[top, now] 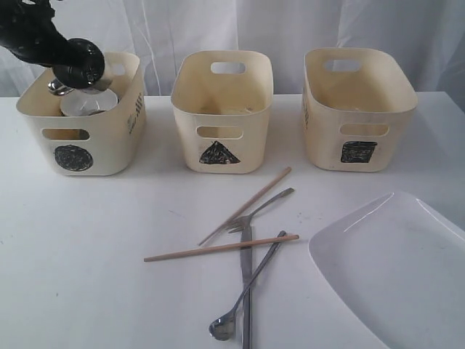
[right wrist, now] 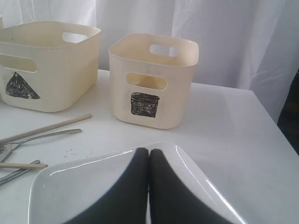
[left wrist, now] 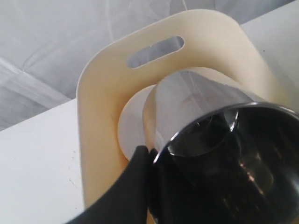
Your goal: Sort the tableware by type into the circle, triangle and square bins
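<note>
My left gripper (left wrist: 149,151) is shut on the rim of a steel mug (left wrist: 219,154) and holds it over the circle bin (left wrist: 100,98). In the exterior view that gripper (top: 81,76) and the mug (top: 89,102) hang in the mouth of the circle bin (top: 80,138) at the left. A white round piece (left wrist: 133,123) lies inside that bin. My right gripper (right wrist: 149,153) is shut on nothing, high above the table. Two chopsticks (top: 218,248), a fork (top: 263,207), a knife (top: 246,291) and a long spoon (top: 243,298) lie crossed on the table.
The triangle bin (top: 221,109) stands in the middle and the square bin (top: 360,109) at the right, both along the back. The large plate (top: 396,269) fills the front right corner. A white curtain hangs behind the table. The right gripper is out of the exterior view.
</note>
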